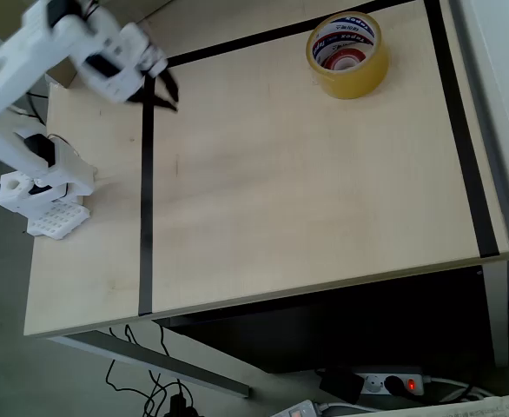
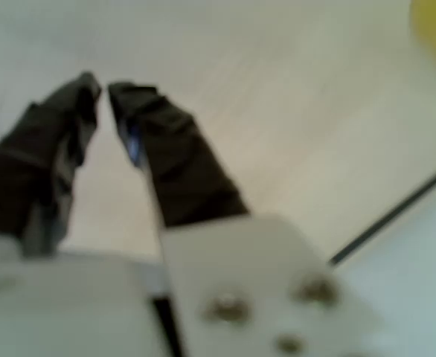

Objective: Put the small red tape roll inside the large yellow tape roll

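Gripper (image 2: 103, 89) — two dark fingers on a white arm — has its tips nearly together, a thin slit between them, nothing between the jaws. In the overhead view it (image 1: 168, 91) hangs over the black tape line (image 1: 146, 200) that runs down the light wooden table (image 1: 307, 217), close to that line's upper end.

Large yellow tape roll (image 1: 347, 54), a wide translucent amber ring with a white printed core, lies flat, hole up, well to the right of the line, near the table's far edge. In the wrist view it is a blurred yellow patch (image 2: 435, 30) at the top right corner.

Inside its core, in the overhead view, sits a small reddish ring (image 1: 344, 59) — probably the small red tape roll, though too small to be sure.

Judgement: if that ring is the red roll, the placing looks done and the step in hand is only to keep clear. Best to hold the arm high on its own side of the black line and avoid sweeping towards the yellow roll; a knock could tip it.
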Motion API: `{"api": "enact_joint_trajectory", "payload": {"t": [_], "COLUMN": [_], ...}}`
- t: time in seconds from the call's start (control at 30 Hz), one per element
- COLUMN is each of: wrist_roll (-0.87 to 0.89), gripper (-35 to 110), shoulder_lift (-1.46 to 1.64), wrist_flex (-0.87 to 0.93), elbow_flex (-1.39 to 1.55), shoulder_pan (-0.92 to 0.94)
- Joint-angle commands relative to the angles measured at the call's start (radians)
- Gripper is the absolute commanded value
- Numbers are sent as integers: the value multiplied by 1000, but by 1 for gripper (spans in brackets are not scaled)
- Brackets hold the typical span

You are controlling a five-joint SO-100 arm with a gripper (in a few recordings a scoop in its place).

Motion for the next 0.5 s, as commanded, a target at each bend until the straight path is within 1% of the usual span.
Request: {"api": "enact_joint_trajectory", "payload": {"t": [0.0, 0.1, 0.2, 0.33, 0.4, 0.47], "wrist_roll": [17, 48, 132, 273, 301, 311], "gripper": [0, 0, 0, 0, 0, 0], "shoulder_lift": [509, 715, 801, 828, 988, 1192], "wrist_flex": [-327, -626, -816, -925, -950, -894], "elbow_flex": [555, 900, 1131, 1301, 1428, 1536], "shoulder_pan": [66, 92, 110, 156, 172, 160]}}
